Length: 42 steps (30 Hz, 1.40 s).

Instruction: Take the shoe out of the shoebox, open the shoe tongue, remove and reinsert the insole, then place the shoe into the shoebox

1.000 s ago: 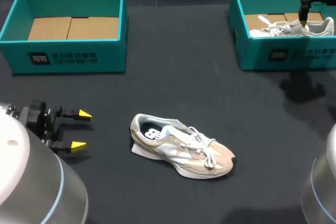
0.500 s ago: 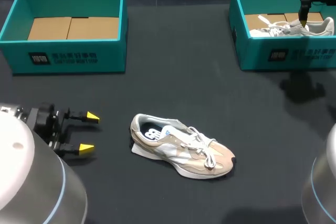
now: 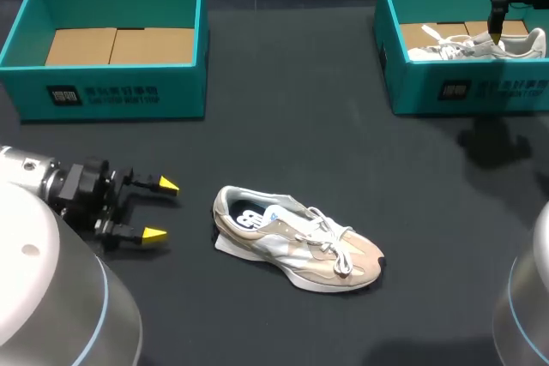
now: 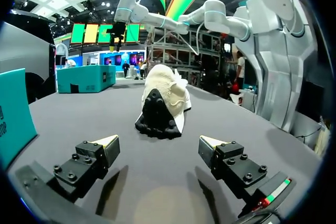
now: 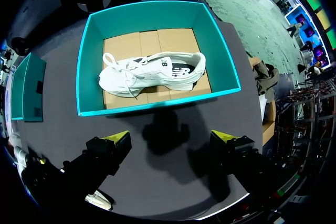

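A beige and white shoe [image 3: 296,242] lies on its sole on the dark table [image 3: 343,143], toe towards the front right. My left gripper [image 3: 160,209] hovers open just left of its heel, yellow tips apart and nothing between them. In the left wrist view the shoe [image 4: 160,100] sits a short way ahead of the open gripper [image 4: 160,148], heel facing it. A white shoe [image 3: 476,44] lies in the teal shoebox [image 3: 467,92] at the back right. My right gripper [image 5: 172,139] hangs open high above the table beside that shoebox [image 5: 157,108], with the white shoe [image 5: 152,74] ahead of it.
An empty teal shoebox [image 3: 111,92] with a cardboard floor stands at the back left. A dark part of my right arm [image 3: 498,10] shows over the right box. The gripper's shadow [image 3: 493,139] falls on the table in front of that box.
My left gripper has moved to the right, closer to the beige shoe's heel, staying open. The shoe, the boxes and the right arm have not moved.
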{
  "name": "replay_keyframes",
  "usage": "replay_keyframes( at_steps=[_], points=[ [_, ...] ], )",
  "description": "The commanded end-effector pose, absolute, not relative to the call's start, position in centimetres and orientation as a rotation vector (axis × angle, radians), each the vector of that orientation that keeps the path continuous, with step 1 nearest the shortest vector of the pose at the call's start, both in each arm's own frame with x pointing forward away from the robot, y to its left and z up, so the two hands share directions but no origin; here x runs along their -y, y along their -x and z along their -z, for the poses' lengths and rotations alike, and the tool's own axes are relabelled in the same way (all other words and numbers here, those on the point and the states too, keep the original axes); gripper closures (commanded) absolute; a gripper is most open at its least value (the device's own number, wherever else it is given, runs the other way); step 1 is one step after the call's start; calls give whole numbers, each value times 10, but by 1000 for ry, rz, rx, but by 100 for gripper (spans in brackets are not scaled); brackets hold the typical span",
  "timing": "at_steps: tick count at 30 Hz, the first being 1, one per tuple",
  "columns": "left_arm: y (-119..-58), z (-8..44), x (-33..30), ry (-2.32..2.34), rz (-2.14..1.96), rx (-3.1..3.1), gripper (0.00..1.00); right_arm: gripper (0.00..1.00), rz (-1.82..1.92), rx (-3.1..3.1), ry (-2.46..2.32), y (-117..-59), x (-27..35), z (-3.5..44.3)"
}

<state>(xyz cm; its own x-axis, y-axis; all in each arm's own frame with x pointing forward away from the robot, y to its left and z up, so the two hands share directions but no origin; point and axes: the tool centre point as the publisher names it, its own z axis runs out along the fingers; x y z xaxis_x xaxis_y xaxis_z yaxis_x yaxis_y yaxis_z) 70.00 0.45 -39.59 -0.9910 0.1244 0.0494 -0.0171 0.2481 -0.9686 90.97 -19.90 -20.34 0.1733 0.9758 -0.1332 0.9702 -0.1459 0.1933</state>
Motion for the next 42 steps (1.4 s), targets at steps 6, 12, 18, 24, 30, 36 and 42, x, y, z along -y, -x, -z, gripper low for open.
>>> replay_keyframes(
  at_steps=[6, 12, 18, 24, 30, 36, 42],
  points=[
    [-705, 401, 15, 147, -1836, 2386, 0, 0, -35, -1881, -2214, -909, 199, 204],
    [-705, 402, 30, 188, -1812, 2372, 0, 0, -35, -1881, -2214, -909, 199, 204],
    [-705, 404, 40, 205, -1801, 2354, 0, 0, -35, -1881, -2214, -909, 199, 204],
    [-700, 406, 50, 214, -1783, 2329, 0, 0, -35, -1881, -2214, -909, 199, 204],
    [-699, 404, 61, 238, -1773, 2316, 0, 0, -35, -1881, -2214, -909, 199, 204],
    [-701, 402, 70, 250, -1776, 2308, 0, 0, -35, -1881, -2214, -909, 199, 204],
    [-701, 402, 79, 264, -1764, 2296, 0, 0, -35, -1881, -2214, -909, 199, 204]
  ],
)
